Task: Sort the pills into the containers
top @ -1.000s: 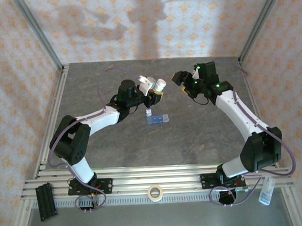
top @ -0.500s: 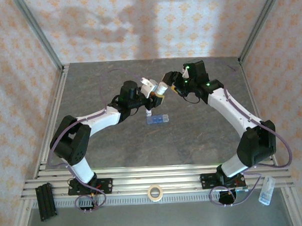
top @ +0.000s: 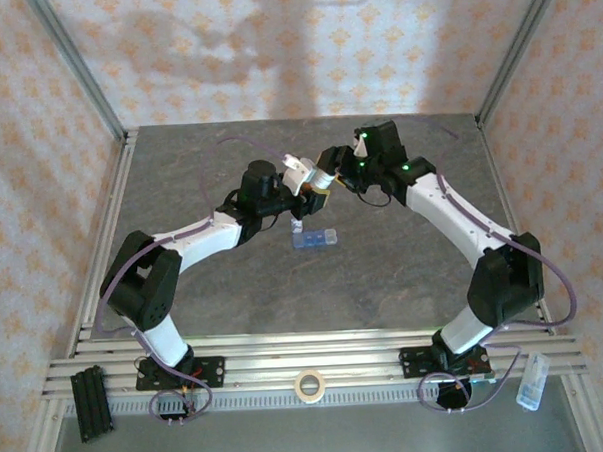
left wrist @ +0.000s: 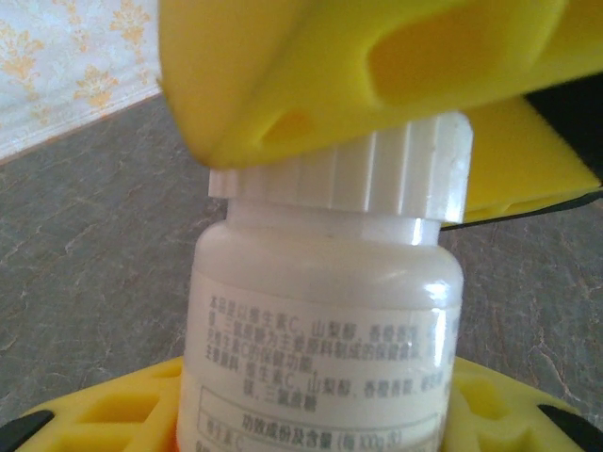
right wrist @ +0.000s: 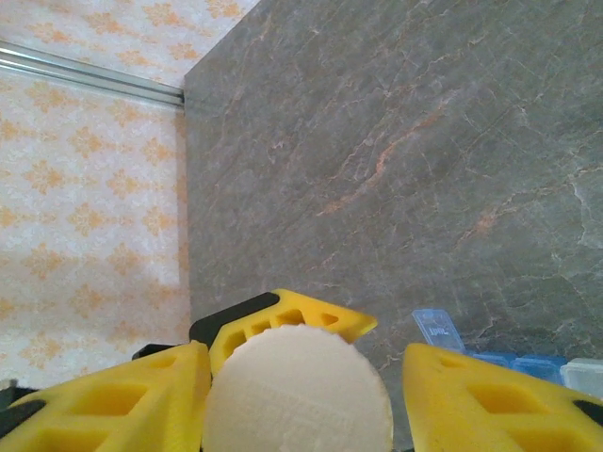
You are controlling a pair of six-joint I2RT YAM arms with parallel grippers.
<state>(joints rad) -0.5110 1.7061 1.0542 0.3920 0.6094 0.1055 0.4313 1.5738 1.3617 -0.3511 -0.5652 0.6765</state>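
Observation:
My left gripper (top: 305,181) is shut on the body of a white pill bottle (top: 317,178), holding it above the back middle of the table. In the left wrist view the bottle (left wrist: 320,311) stands between my yellow fingers (left wrist: 113,414). My right gripper (top: 331,175) straddles its ribbed white cap (right wrist: 297,391). The left finger (right wrist: 141,395) touches the cap and the right finger (right wrist: 471,395) stands a little apart, so the gripper is open. The containers (top: 315,238), a blue strip with one lid up, lie on the table below the bottle, and show as containers (right wrist: 513,363) in the right wrist view. The pills are hidden.
A tape roll (top: 309,386), a black block (top: 92,400) and a clear small bottle (top: 530,381) lie on the front rail by the arm bases. Metal frame posts and patterned walls close off the grey table (top: 384,282) at the back and sides.
My right arm has swung left from open air to the bottle, and its jaws have narrowed around the cap. The left arm has kept the bottle nearly still.

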